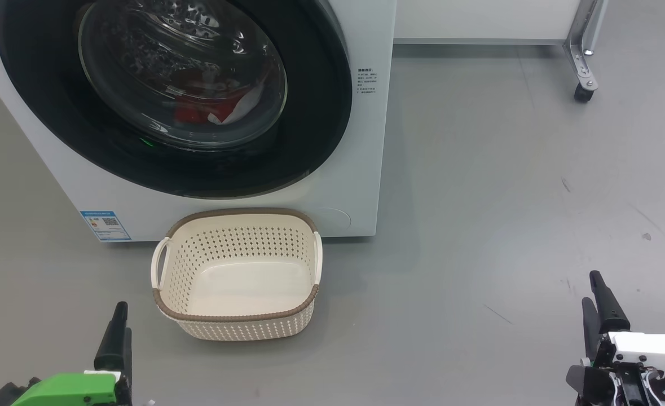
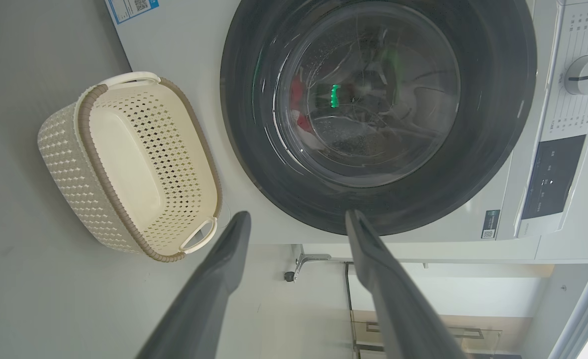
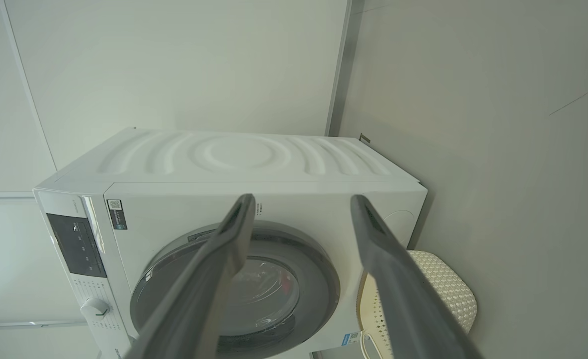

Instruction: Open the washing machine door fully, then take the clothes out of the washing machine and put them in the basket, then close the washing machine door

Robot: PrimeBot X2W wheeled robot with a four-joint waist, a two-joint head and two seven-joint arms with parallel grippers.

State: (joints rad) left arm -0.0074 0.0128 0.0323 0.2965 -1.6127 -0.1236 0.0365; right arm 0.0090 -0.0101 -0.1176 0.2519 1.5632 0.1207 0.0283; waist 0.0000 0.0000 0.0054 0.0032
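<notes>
Our L gripper (image 2: pixel 297 215): fingers spread wide, nothing betw. them, touching nothing, hanging in free air over the near floor (image 1: pixel 479 197), just left of the basket (image 1: pixel 236 317). R gripper (image 3: pixel 302 198): same, fingers wide apart, gripping nothing, far out on the right, well apart from the washing machine (image 1: pixel 360 186). Washing machine door (image 1: pixel 321 113) sits slightly ajar, its right edge out from the white front. Thru it we see the clothes (image 1: pixel 208 110), red w/ a bit of white, lying low inside. Basket stands upright on the floor just in front of the machine, below the door, betw. it and us.
</notes>
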